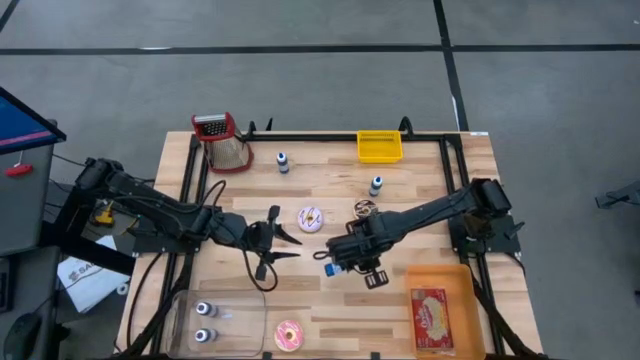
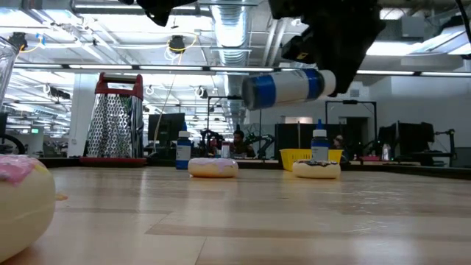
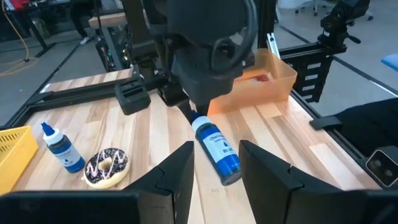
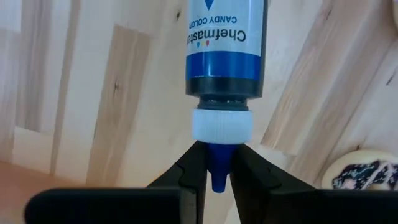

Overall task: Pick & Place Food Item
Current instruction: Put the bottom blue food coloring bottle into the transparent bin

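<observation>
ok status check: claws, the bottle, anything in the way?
Right claw pinched on blue bottle by its tip, bottle held level above the table. Left claw open, facing it, empty. Chocolate donut and small bottle sit nearby, not blocking.

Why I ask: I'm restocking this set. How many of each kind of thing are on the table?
Bottles: 5, one held in the right pincer
Doughnuts: 3
Grater: 1
Yellow basket: 1
Clear bin: 1
Orange tray: 1
Food packet: 1
Total: 13
</observation>
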